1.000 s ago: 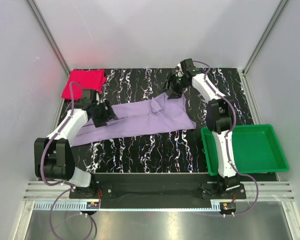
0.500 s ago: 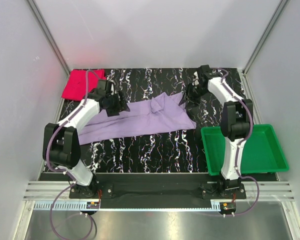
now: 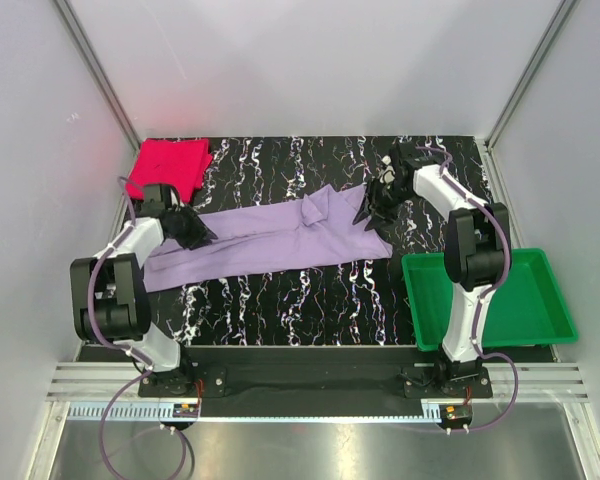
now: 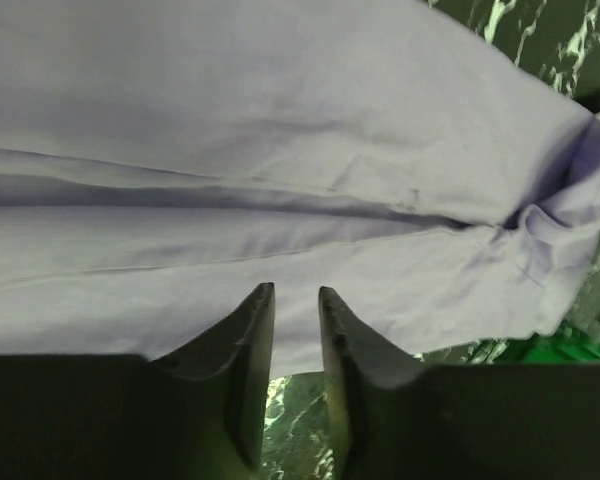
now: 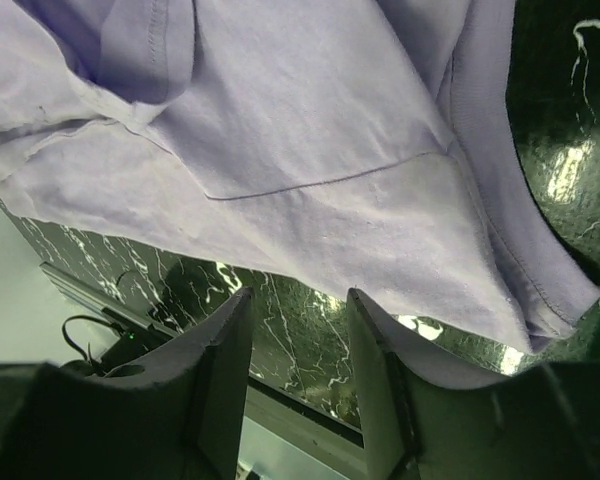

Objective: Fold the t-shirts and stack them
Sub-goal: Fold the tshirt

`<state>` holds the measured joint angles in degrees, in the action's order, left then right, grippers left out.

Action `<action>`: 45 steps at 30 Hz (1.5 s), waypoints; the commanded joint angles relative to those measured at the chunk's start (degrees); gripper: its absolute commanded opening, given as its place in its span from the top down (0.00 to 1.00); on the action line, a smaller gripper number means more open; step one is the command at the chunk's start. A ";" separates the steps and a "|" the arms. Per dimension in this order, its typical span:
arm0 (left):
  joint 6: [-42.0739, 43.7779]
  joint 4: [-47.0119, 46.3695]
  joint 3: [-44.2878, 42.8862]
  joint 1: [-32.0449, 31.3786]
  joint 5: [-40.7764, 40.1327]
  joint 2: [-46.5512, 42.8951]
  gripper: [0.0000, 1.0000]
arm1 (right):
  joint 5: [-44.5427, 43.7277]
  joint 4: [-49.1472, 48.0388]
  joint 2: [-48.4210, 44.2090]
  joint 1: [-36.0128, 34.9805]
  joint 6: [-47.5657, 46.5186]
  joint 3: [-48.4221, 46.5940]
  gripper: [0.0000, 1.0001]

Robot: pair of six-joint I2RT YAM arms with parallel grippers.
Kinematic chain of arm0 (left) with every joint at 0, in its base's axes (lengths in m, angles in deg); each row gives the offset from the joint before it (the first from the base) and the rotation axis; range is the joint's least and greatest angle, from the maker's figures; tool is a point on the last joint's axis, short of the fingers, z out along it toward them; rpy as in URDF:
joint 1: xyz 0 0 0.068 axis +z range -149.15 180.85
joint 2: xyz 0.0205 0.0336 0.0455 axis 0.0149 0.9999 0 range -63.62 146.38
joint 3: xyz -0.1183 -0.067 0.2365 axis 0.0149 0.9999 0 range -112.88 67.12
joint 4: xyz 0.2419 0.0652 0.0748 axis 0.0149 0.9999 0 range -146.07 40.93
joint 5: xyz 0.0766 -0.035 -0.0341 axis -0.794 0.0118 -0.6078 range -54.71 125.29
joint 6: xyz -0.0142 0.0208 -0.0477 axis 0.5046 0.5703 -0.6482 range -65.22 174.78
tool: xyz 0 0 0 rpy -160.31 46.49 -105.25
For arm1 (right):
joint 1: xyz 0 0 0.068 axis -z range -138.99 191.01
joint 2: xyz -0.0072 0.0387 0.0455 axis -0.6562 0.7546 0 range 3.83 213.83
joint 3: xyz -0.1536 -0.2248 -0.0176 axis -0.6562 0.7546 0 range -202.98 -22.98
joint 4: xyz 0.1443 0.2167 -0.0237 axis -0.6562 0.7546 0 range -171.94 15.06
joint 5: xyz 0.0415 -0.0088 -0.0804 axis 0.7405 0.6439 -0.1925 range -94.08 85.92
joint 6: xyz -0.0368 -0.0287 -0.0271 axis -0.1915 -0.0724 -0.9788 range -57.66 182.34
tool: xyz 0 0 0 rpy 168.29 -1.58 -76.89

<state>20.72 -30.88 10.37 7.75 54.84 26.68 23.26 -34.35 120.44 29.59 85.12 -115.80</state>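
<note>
Left gripper (image 4: 295, 292) had swung toward the bench's left edge, jaws near-closed over the limp, light lavender t-shirt (image 3: 270, 242), pinch unclear; right gripper (image 5: 300, 296) stood spread; I judged hem corners the best hold.

We read no text, label, brand, number or sign in any of three views.
</note>
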 commanded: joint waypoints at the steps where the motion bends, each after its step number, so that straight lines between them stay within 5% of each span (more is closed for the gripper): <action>1: -4.86 -12.60 3.57 -0.57 8.84 1.10 0.75 | 1.93 -1.62 -4.03 -0.36 -0.99 1.93 0.51; 8: -4.79 -8.24 3.67 -1.18 4.80 4.71 0.95 | 2.55 -2.68 -4.82 -0.36 -1.34 5.01 0.53; 22: -2.85 -9.47 1.83 -1.97 -0.47 9.80 0.91 | 2.64 -2.42 -5.52 -0.36 -1.60 6.24 0.53; 35: 3.74 3.62 -19.79 -0.22 -12.78 19.47 0.84 | 1.85 -1.63 -7.54 -0.44 -2.22 8.18 0.53; 38: 5.50 6.54 -20.25 -0.13 -16.91 14.32 0.81 | 2.46 -2.15 -8.33 -0.36 -1.87 8.70 0.53; 40: 5.41 7.85 -17.10 -0.04 -18.74 10.26 0.67 | 3.34 -2.68 -8.69 -0.36 -1.43 9.05 0.53; 45: 4.45 11.46 -9.88 1.36 -16.84 2.35 0.65 | 4.75 -3.91 -9.22 -0.44 -0.90 9.67 0.53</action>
<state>24.85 -22.82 -2.70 8.19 38.91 33.89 26.01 -36.67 114.19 29.55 84.09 -106.46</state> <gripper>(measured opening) 0.350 0.469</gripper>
